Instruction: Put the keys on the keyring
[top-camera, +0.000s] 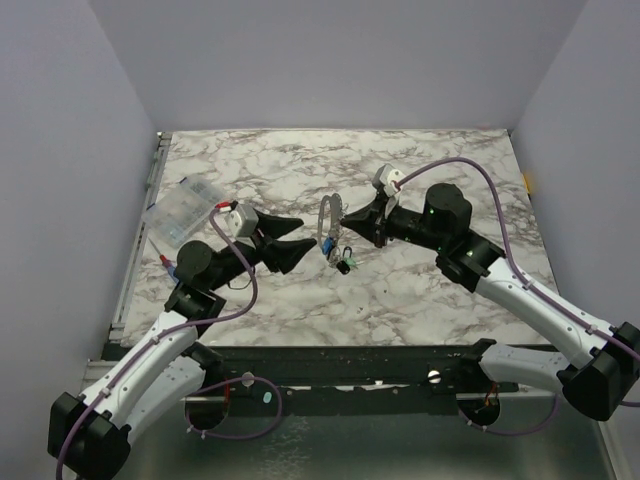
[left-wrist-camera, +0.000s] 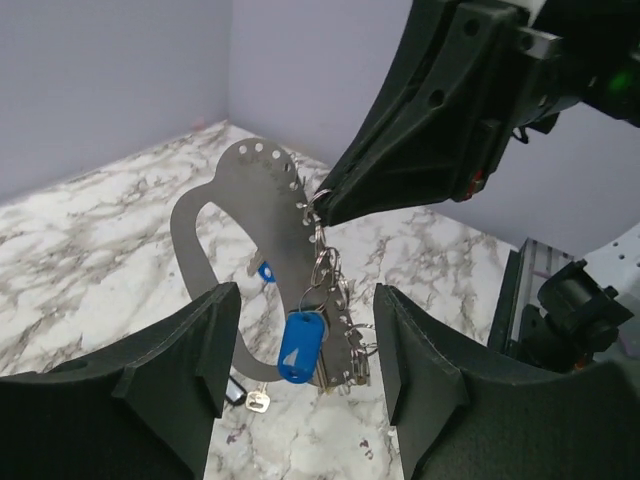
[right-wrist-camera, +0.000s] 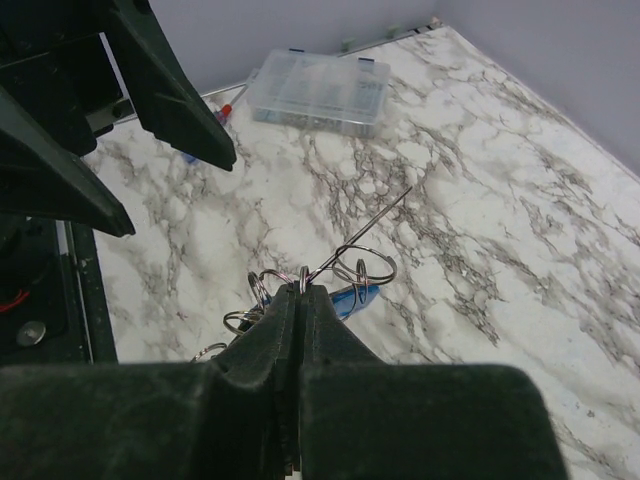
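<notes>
Near the far left corner of the table (top-camera: 420, 300) sits a clear box (top-camera: 186, 210). Next comes the left gripper (top-camera: 298, 238). Its two fingers (left-wrist-camera: 205, 345) stand apart, both still short of the blue key (left-wrist-camera: 299, 347). We see a gap between them and the key, so it holds nothing. The blue key hangs from the keyring (left-wrist-camera: 325, 265), a little bunch of thin wire loops. The bunch is up in the air over the middle of the table, just in front of a flat grey plate (left-wrist-camera: 215, 190) with small holes. A small silver key (left-wrist-camera: 258, 400) shows low down by the left finger, and we cannot tell if it hangs or lies on the table. On the right, the right gripper (right-wrist-camera: 301, 292) is squeezed tight on the top loop of the keyring, right by the plate's edge, and it holds the whole bunch up. We think a few things could go wrong from here. The right gripper only has a tiny bit of thin wire in its tips. If the left fingers grab the blue key and tug, the loop could slip out and everything would drop. The bunch hangs loose, so one bump from a finger could make it swing away from the grab. The left fingers could also catch the plate or other loops and not just the key. The two grippers are very near each other, so they might knock together.
</notes>
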